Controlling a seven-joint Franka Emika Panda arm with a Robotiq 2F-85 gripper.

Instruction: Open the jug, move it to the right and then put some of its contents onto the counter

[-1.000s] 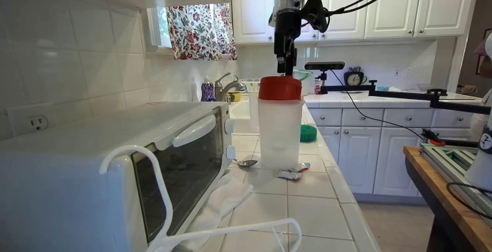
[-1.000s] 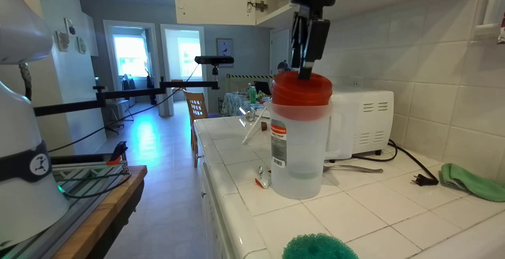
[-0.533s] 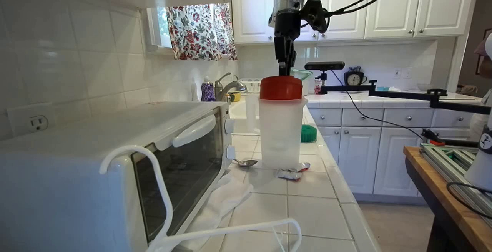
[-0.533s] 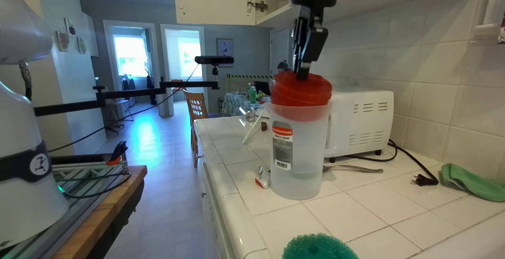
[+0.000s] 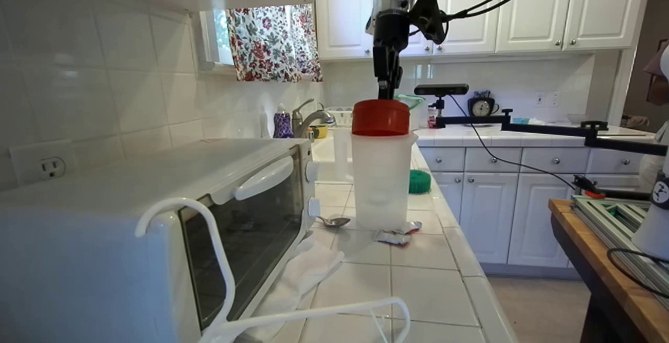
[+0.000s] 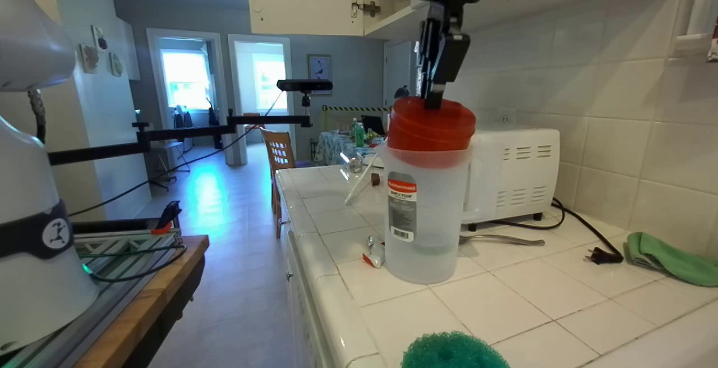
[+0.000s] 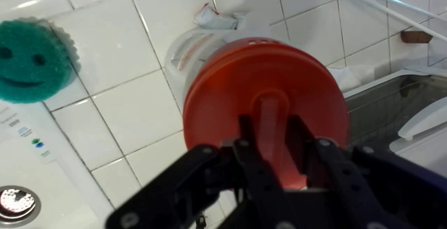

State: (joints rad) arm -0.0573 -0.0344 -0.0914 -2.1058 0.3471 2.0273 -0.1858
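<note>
Exterior view: jug, long axis vertical, spout toward edge of counter, tool in pinch grip on lid.

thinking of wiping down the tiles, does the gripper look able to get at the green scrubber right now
Probably not: the gripper is closed on the red lid and must first let go. Nothing seems to cover the green scrubber, so a reach from above looks free.
</note>
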